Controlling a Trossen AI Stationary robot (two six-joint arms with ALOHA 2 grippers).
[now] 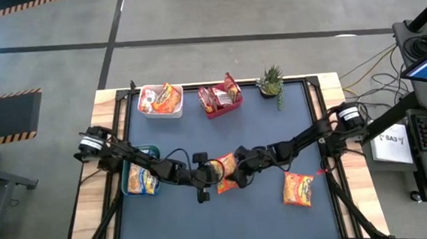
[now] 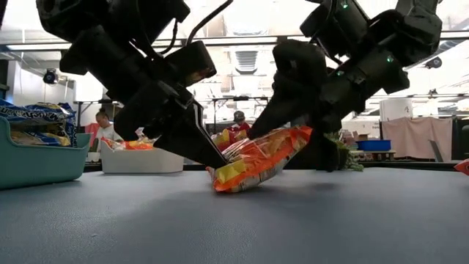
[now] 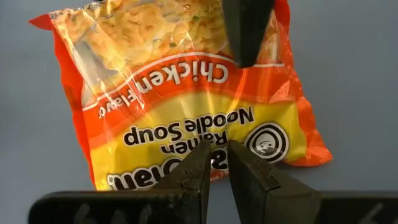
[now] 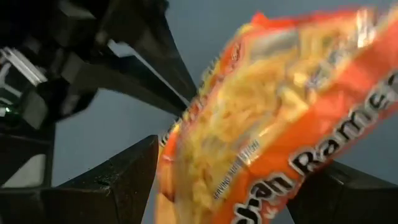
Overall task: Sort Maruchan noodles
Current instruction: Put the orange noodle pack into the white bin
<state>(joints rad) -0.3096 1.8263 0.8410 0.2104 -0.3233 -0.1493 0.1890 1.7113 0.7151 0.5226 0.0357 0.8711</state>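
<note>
The left gripper (image 3: 216,163) pinches the near edge of the orange chicken packet (image 3: 186,93) while the right gripper (image 2: 308,143), fingers wide apart, straddles its far end, seemingly a handover.

**Hidden, cropped and blurred parts**

In the left wrist view the orange packet (image 3: 186,106) has its top cut off by the frame, its brand word is partly covered by the left gripper (image 3: 216,163), and a dark finger (image 3: 245,28) masks part of its clear window. In the right wrist view the packet is blurred and cropped, with only fragments of lettering legible. In the low view the arms hide the packet's far end and a small part of the white bin (image 2: 139,158). From above, the labels inside the red bin (image 1: 221,100) are too small to read.
</note>
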